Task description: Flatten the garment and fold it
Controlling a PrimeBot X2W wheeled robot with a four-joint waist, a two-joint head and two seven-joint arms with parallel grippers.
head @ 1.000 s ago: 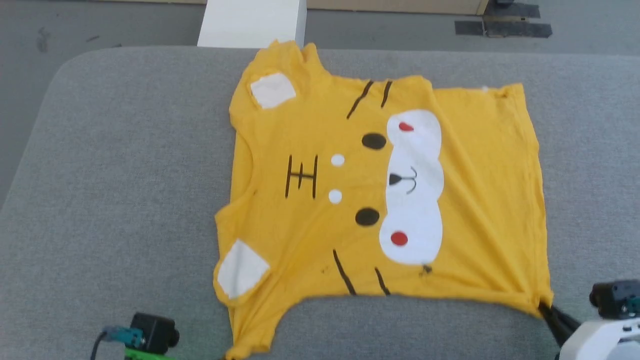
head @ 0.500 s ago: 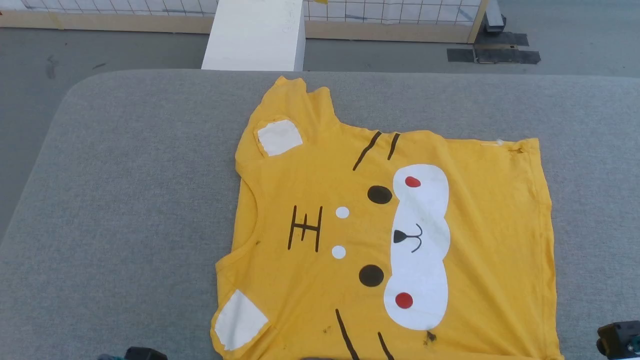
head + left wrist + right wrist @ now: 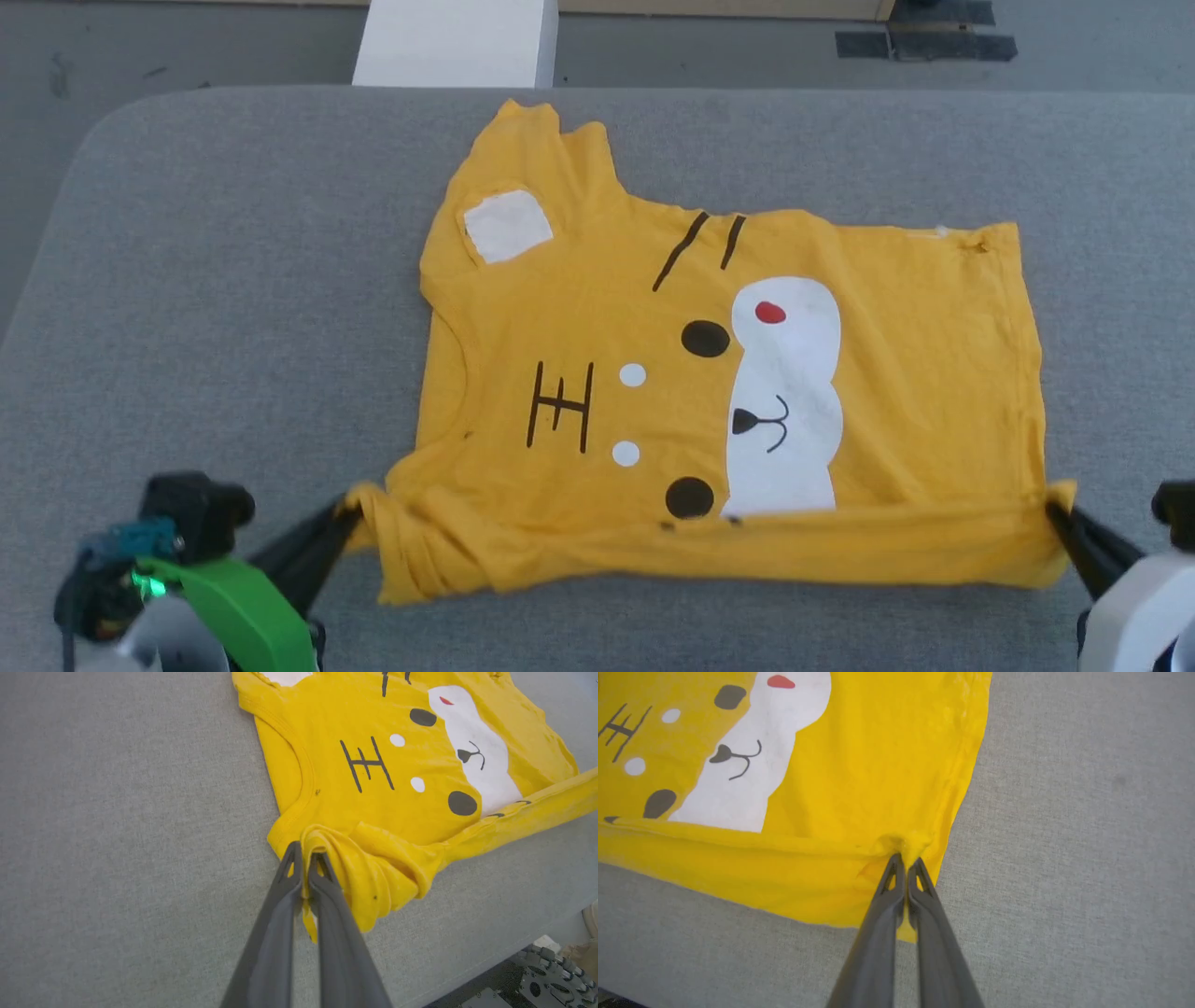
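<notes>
The garment (image 3: 728, 373) is lying print-up in the middle of a grey padded surface (image 3: 233, 280). It is a soft yellow knit T-shirt with a ribbed neckline facing the robot's left and its hem facing right. Its matte print is showing a white snout, one red dot, black eyes and thin black stripes. The far sleeve is carrying a white ear patch and is sitting flat. The near long edge is rising off the surface and rolling over the print as a wrinkled band, so it is covering the lower part of the snout and the near sleeve's patch.

The left gripper (image 3: 347, 511) is pinching the bunched near sleeve, its fingers (image 3: 292, 868) pressing together on folded cloth (image 3: 373, 765). The right gripper (image 3: 1053, 511) is clamping the near hem corner (image 3: 854, 788) in the same way.

The surface is looking finely woven, with rounded corners. Beyond it, a white block (image 3: 457, 42) and dark tape patches (image 3: 924, 42) on the floor (image 3: 187, 37) are being cut off by the frame. A dark perforated object (image 3: 551, 975) below the surface's edge is too cropped to identify.
</notes>
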